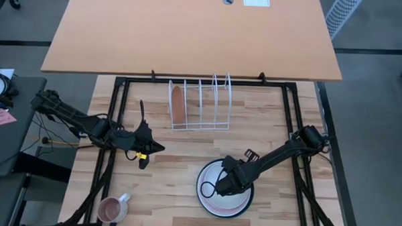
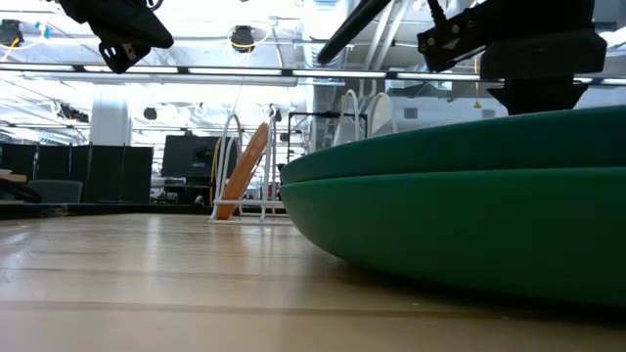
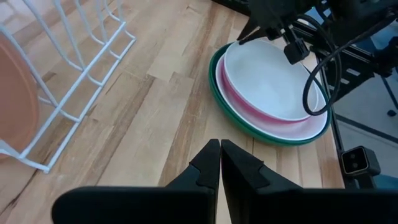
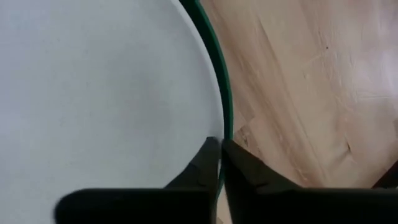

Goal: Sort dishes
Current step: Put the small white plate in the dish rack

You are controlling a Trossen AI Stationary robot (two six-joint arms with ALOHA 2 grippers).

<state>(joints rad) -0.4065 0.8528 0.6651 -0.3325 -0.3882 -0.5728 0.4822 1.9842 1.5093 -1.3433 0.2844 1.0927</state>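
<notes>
Looking down from the high view, you have the stack of plates at lower centre-right: a white plate point(image 1: 215, 177) on top, a magenta pink plate point(image 3: 249, 111) under it, a dark green plate point(image 2: 469, 210) at the bottom. Only the rims of the lower two show.

The right gripper point(image 1: 220, 188) sits over the stack's upper right part; its wrist view shows the fingers pressed together at the white plate's edge, the green rim point(image 4: 219, 62) just beside them. Nothing is clamped between them, as far as you can see.

The orange-brown plate point(image 1: 178, 104) stands on edge in the leftmost slot of the white wire rack point(image 1: 208, 103), upper centre of the frame. The other slots are free.

The left gripper point(image 1: 146, 155) hangs left of centre, jaws shut on nothing, well apart from stack and rack.

A pink mug point(image 1: 110, 208) sits at the lower left near the table point(image 1: 179, 152) edge. Bare wood lies between rack and stack, and between left gripper and stack.
</notes>
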